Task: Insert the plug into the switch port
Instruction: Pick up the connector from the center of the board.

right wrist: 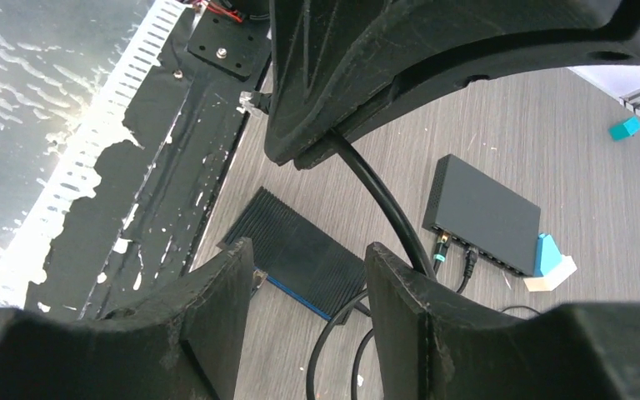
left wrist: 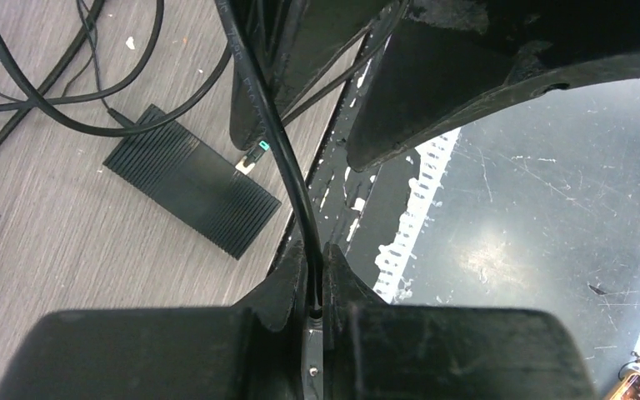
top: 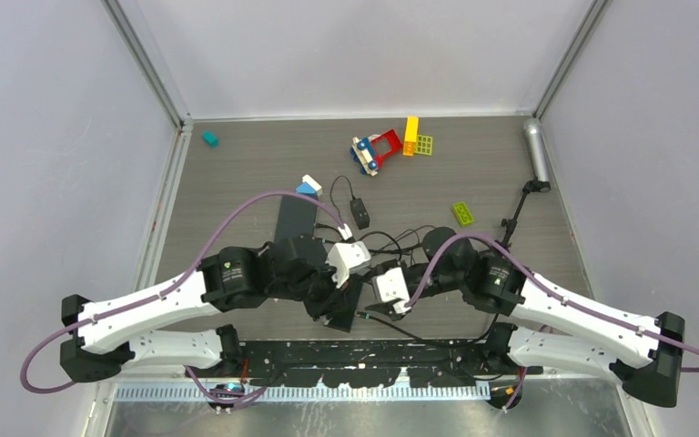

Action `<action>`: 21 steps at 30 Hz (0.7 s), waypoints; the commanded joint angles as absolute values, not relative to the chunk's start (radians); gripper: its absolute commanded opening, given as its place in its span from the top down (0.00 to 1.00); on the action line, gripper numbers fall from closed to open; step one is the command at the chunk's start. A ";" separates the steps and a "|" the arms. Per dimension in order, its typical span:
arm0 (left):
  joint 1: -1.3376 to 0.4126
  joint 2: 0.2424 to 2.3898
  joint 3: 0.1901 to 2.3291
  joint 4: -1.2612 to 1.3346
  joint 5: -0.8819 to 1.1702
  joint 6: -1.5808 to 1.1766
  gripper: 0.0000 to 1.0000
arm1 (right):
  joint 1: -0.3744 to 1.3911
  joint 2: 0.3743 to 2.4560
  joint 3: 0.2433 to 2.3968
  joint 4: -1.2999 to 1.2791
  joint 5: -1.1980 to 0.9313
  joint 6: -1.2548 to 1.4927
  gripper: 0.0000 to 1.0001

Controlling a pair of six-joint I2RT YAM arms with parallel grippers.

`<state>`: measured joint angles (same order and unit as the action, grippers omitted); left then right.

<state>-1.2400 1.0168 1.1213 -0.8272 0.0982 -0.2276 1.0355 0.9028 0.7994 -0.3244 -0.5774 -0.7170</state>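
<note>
Grey table | left hand clamped on black cable | right hand spread apart

Left hand clamped on cable, right hand spread open, arms angled inward

The white-shelled left arm and white-shelled right arm have chunky black joints and black bases. A purple cable loops along each arm. White boxy wrist housings lead to matte black, scuffed tool fingers. A small green mark dots the left arm's black joint.
</note>
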 commanded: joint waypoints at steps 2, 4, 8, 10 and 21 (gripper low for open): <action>-1.261 1.015 1.099 -0.793 0.075 -0.273 1.00 | 1.047 0.793 0.775 -0.238 -0.607 -0.703 0.44; -1.261 0.999 1.087 -0.788 0.053 -0.287 1.00 | 1.048 0.726 0.762 -0.224 -0.638 -0.678 0.44; -1.261 0.965 1.067 -0.771 0.066 -0.297 1.00 | 1.049 0.636 0.711 -0.150 -0.564 -0.631 0.41; -1.261 0.955 1.062 -0.763 0.073 -0.297 1.00 | 1.049 0.641 0.703 -0.147 -0.508 -0.629 0.40; -1.261 0.952 1.057 -0.720 0.150 -0.269 1.00 | 1.049 0.874 0.764 -0.154 -0.485 -0.663 0.53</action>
